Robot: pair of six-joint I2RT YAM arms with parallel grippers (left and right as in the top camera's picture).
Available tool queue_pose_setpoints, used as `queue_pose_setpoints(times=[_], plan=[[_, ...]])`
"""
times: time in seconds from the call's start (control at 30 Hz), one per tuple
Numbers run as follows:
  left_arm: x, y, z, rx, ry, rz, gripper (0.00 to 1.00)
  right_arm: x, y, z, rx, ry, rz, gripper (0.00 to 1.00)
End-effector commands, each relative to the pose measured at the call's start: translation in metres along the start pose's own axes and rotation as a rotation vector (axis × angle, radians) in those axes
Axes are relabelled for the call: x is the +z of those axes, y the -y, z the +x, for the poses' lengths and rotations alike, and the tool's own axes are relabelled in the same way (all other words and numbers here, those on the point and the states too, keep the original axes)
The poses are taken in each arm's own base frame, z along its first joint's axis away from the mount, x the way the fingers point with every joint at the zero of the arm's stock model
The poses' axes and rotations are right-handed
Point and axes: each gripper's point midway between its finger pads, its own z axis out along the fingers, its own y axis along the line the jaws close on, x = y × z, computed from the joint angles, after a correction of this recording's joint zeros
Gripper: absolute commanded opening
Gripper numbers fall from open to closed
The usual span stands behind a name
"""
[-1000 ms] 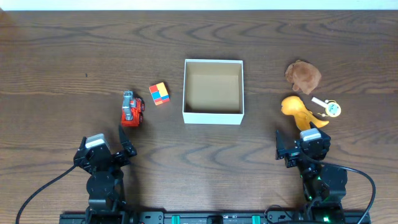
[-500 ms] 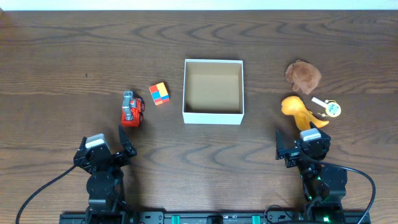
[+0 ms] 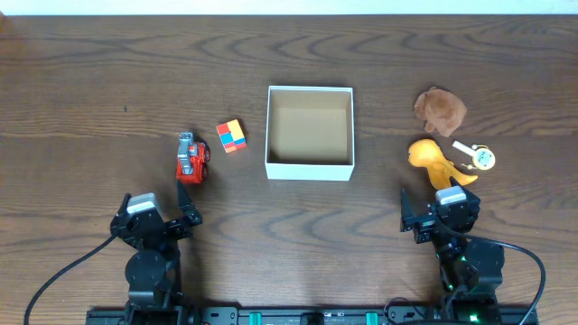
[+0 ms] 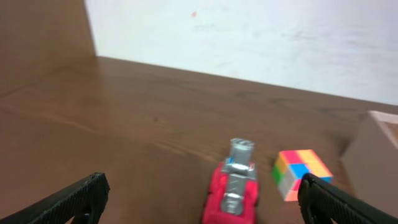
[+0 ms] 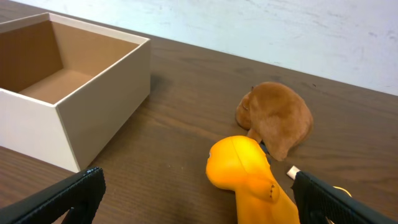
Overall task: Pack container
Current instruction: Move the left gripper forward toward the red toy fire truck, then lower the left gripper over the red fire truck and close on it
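Note:
The container is a square white box with a tan inside at the table's middle, and it holds nothing; it also shows at the left of the right wrist view. A red toy truck and a multicoloured cube lie to its left, both also in the left wrist view. An orange toy, a brown plush and a small white toy lie to its right. My left gripper is open, just short of the truck. My right gripper is open, just short of the orange toy.
Both arm bases sit at the table's near edge. A white wall stands behind the table's far edge.
The left gripper has shifted slightly to the right. Nothing else has moved.

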Motion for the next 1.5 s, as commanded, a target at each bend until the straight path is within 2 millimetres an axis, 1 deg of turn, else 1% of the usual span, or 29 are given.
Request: queue_pose_setpoints(times=[0.0,0.13,0.23,0.33,0.37,0.5,0.57,0.67,0.77,0.9,0.97,1.07,1.17,1.33,1.47], plan=[[-0.006,0.011,-0.026,0.000,0.039,0.061,0.98,0.000,0.002,0.001,0.013,-0.001,0.005,0.99],[-0.008,0.015,-0.068,0.006,0.039,0.059,0.98,0.000,0.002,0.001,0.013,-0.001,0.005,0.99],[0.002,0.021,-0.098,0.030,-0.008,0.054,0.98,0.000,0.002,0.001,0.013,-0.001,0.005,0.99],[0.025,0.030,-0.124,0.050,-0.094,0.045,0.98,0.000,0.002,0.001,0.013,0.000,0.005,0.99],[0.036,0.034,-0.131,0.063,-0.142,0.040,0.98,0.000,0.002,0.001,0.013,-0.001,0.005,0.99],[0.074,0.045,-0.143,0.133,-0.326,0.025,0.98,0.000,0.002,0.001,0.013,-0.001,0.005,0.99],[0.091,0.049,-0.141,0.188,-0.425,0.023,0.98,0.000,0.002,0.001,0.013,-0.001,0.005,0.99],[0.114,0.054,-0.130,0.255,-0.546,0.025,0.98,0.000,0.002,0.001,0.013,0.000,0.005,0.99],[0.138,0.058,-0.111,0.284,-0.604,0.027,0.98,0.000,0.002,0.001,0.013,0.000,0.005,0.99],[0.155,0.059,-0.080,0.299,-0.683,0.024,0.98,0.000,0.002,0.001,0.013,-0.001,0.005,0.99],[0.158,0.058,-0.066,0.308,-0.724,0.022,0.98,0.000,0.002,0.001,0.013,0.000,0.005,0.99],[0.158,0.056,-0.054,0.318,-0.768,0.020,0.98,0.000,0.002,0.001,0.013,-0.001,0.005,0.99],[0.154,0.055,-0.048,0.323,-0.796,0.018,0.98,0.000,0.002,0.001,0.013,-0.001,0.005,0.99],[0.152,0.054,-0.046,0.326,-0.809,0.018,0.98,0.000,0.002,0.001,0.013,-0.001,0.005,0.99],[0.147,0.051,-0.038,0.334,-0.848,0.015,0.98,0.000,0.002,0.001,0.013,-0.001,0.005,0.99]])
